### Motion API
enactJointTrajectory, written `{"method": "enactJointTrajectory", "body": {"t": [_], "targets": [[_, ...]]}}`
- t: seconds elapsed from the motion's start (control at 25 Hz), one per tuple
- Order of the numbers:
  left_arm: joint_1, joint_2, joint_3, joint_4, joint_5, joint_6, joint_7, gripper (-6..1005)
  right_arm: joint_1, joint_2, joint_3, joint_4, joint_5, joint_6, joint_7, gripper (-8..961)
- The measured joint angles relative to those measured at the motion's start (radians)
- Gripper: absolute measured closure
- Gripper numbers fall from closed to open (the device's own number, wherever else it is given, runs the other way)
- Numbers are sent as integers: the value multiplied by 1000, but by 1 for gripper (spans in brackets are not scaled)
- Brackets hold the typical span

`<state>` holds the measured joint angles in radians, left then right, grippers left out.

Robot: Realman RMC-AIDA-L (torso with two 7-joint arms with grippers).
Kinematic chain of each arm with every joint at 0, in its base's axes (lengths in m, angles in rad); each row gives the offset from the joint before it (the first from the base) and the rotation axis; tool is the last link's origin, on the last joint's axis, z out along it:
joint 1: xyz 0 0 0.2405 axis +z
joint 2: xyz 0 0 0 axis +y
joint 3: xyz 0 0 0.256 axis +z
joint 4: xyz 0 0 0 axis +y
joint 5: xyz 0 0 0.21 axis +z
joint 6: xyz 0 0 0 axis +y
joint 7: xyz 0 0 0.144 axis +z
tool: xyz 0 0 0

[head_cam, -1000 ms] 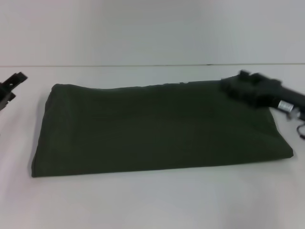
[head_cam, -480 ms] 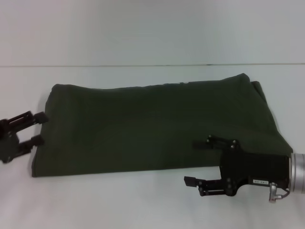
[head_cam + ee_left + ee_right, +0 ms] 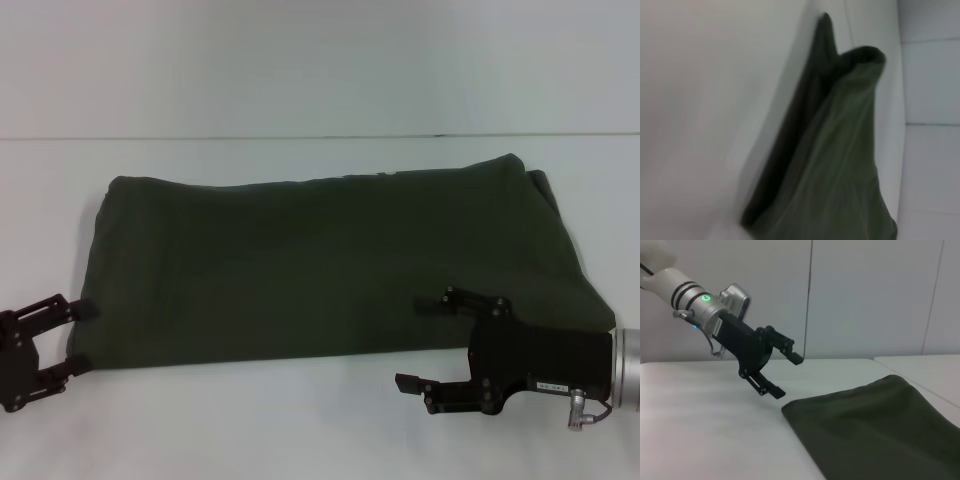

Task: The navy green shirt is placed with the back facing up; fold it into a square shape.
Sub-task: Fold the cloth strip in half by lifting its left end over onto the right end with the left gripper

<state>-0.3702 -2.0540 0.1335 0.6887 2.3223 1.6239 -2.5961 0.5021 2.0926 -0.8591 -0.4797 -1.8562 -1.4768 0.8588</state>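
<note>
I see the table (image 3: 300, 430), white and broad, running off the left, right and bottom of the head view, with a pale wall behind it. On it lies the shirt (image 3: 330, 265), folded into a long dark olive band that lies crosswise across the middle, plain side up; any lettering is hidden from me, and the folds underneath cannot be read from above. Its right near edge is covered by my right gripper (image 3: 418, 343), which hangs over that near edge with fingers spread wide, one finger over the cloth and the other over bare table, holding nothing; the arm behind it is cut off at the frame's edge. My left gripper (image 3: 82, 337) sits at the shirt's left near corner, fingers apart, tips at the cloth edge; I cannot tell whether they touch it, and its body is cropped by the frame. The left wrist view shows only blurred shirt (image 3: 840, 165) layers and none of its own fingers. The right wrist view shows the left gripper (image 3: 787, 374) open just beside the shirt (image 3: 880, 430) corner.
</note>
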Motion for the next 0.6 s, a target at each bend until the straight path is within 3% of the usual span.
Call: {"method": "enactJointTrajectory", "body": {"t": [0.6], "targets": [[6,5,-33,-16,76,-44,-57,203,-11,0,13,-7,10,-1,8,19]]}}
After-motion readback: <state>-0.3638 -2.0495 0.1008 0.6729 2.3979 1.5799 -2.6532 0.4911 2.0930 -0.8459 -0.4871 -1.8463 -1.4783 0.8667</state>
